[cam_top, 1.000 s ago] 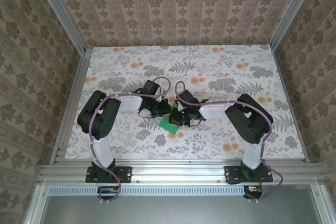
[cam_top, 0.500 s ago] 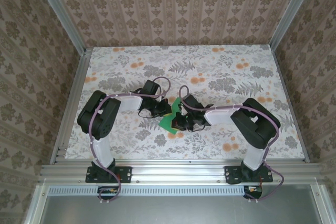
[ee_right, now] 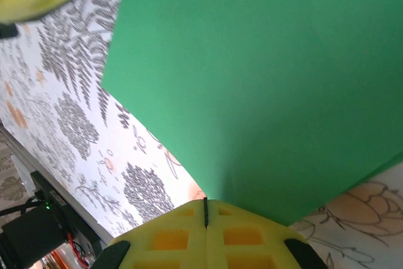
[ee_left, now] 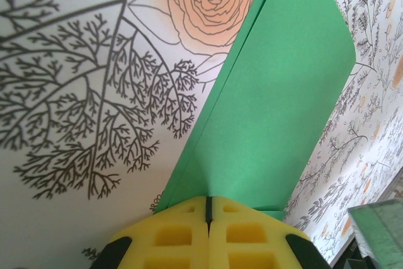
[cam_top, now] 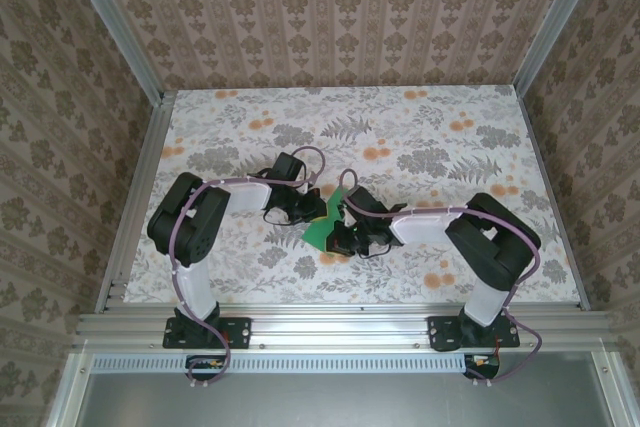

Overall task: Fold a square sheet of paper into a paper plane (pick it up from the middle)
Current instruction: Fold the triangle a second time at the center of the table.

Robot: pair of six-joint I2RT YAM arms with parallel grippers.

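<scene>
1. Green, thin and plain: the sheet of paper (cam_top: 322,234), near the middle of the floral tabletop (cam_top: 430,127), between the two arms and lying flat on the surface.
2. Pinched at one edge by the left hand (ee_left: 208,209), yellow pads (ee_left: 173,237) pressed tight together with the sheet coming out of the seam. Seems to carry a doubled layer along one long side, so probably folded over once already.
3. Pressed at another edge by the right hand (ee_right: 204,212), likewise fully closed but sliding over it, the green surface spreading wide ahead.
4. Judged very light and floppy: no stiffness beyond what a crease lends, apt to sag, curl or flutter if swung fast.
5. Smooth, and probably slippery against foam. Easily pulled out of a shallow grip, and easily torn or wrinkled if tugged apart by both hands at once.
6. Best held just inside an edge or along a crease, flat across all the layers rather than at a bare corner tip.
7. Best pressed down against the tabletop for sharpening any fold.
8. Calls for slow, matched moves of both hands, with a little slack kept in the sheet.
</scene>
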